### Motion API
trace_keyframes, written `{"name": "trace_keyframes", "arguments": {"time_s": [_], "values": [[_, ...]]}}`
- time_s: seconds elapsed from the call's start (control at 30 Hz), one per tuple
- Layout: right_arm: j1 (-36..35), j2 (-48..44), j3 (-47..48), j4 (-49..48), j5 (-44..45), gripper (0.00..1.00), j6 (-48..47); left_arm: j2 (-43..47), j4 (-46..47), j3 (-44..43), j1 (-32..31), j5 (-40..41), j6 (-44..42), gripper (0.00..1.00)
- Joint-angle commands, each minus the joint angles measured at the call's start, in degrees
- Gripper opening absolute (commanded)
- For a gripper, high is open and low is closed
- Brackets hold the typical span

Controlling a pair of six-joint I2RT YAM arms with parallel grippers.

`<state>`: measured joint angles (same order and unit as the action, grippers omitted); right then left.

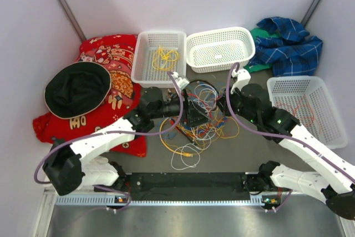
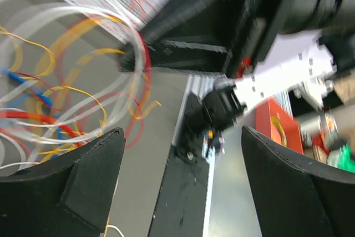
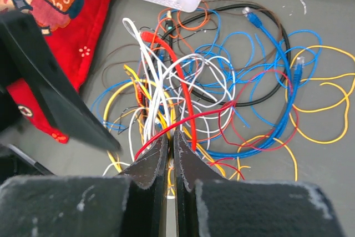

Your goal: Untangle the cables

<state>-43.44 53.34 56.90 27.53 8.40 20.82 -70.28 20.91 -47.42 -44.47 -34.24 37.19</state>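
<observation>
The cables (image 1: 197, 120) lie in one tangled heap in the middle of the tabletop (image 1: 249, 151), between the two arms and just in front of two white baskets. From above the heap has no clear long axis: loops fan out to all sides, and a white loop (image 1: 186, 160) trails from it toward the arm bases. In the right wrist view a bundle of white strands (image 3: 158, 90) runs lengthwise from the fingertips away toward the corner of a basket, with a red strand (image 3: 176, 62) alongside it. A blue cable (image 3: 280, 81) curves off to one side, and its plug (image 3: 250, 16) points away from the gripper. The right gripper (image 3: 171, 148) is closed, its tips pressed together where the white and yellow strands meet them, so it appears to pinch the cables. The left gripper (image 2: 180, 187) stands wide apart with nothing between its fingers. Its own view is blurred, showing smeared white, orange and blue loops to one side. A yellow wire (image 1: 165, 57) lies in the left basket (image 1: 137, 62), the middle basket (image 1: 194, 41) is beside it, and a thin red wire lies in the right basket (image 1: 277, 82). A black hat (image 1: 77, 88) rests on a red cloth (image 1: 108, 51) at far left, and a blue plaid cloth (image 1: 288, 45) lies at far right.
</observation>
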Motion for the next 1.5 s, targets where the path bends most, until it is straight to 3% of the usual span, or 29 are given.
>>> {"name": "trace_keyframes", "arguments": {"time_s": [0.0,0.13,0.4,0.5,0.53,0.63,0.67,0.7,0.73,0.77,0.8,0.9,1.0,1.17,1.27,1.47], "values": [[-0.8,0.4,2.4,-2.3,-1.9,0.00,1.5,-2.7,1.7,-1.4,-2.0,-4.6,-5.2,0.82],[-0.9,1.1,3.4,-1.8,-3.0,0.00,2.3,-4.7,3.1,-1.0,-2.0,-3.6,-8.3,0.72],[-2.6,1.3,4.3,-1.7,-2.8,0.00,3.1,-9.5,2.8,-4.1,-2.1,-0.7,-10.6,0.68],[-3.5,1.6,4.2,-1.9,-2.1,0.00,3.1,-10.9,2.6,-5.4,-2.1,0.3,-11.1,0.62],[-3.5,1.7,4.2,-1.7,-1.9,0.00,3.2,-11.5,2.6,-5.7,-2.0,0.9,-11.3,0.57],[-3.6,1.5,4.0,-0.8,-0.7,0.00,3.3,-11.2,1.3,-7.0,-1.9,0.2,-11.4,0.25],[-3.6,1.2,3.7,-0.6,-0.1,0.00,3.3,-10.8,0.4,-7.2,-1.9,0.1,-11.4,0.07],[-3.6,0.9,3.7,-0.3,1.6,0.00,3.2,-10.1,-1.1,-8.2,-1.9,0.7,-11.4,0.00],[-3.6,0.4,4.0,1.3,2.7,0.03,3.3,-8.8,-3.7,-9.3,-1.9,1.3,-11.4,0.00],[-3.6,0.1,4.1,2.1,3.8,0.15,3.4,-8.2,-10.7,-10.7,-1.9,2.0,-12.0,0.00],[-3.6,-0.2,4.3,2.8,5.1,0.40,3.1,-7.5,-13.6,-13.2,-1.8,2.1,-12.9,0.00],[-3.6,-1.2,4.5,4.5,6.2,0.74,2.6,-3.6,-20.6,-16.6,-1.7,4.8,-15.7,0.00],[-3.6,-2.3,5.2,6.4,6.5,0.87,2.4,-0.7,-25.5,-19.5,-1.5,7.9,-16.1,0.00],[-3.6,-5.8,5.4,7.3,5.7,0.91,2.6,-0.1,-30.5,-24.5,-1.3,10.4,-16.7,0.00],[-3.6,-7.4,5.4,4.5,0.9,0.87,3.3,-0.8,-32.6,-27.2,-1.4,11.9,-16.9,0.00],[-3.6,-9.1,6.5,-0.6,-0.2,0.82,2.6,-0.8,-35.1,-31.0,-1.3,13.0,-18.1,0.00]]}}
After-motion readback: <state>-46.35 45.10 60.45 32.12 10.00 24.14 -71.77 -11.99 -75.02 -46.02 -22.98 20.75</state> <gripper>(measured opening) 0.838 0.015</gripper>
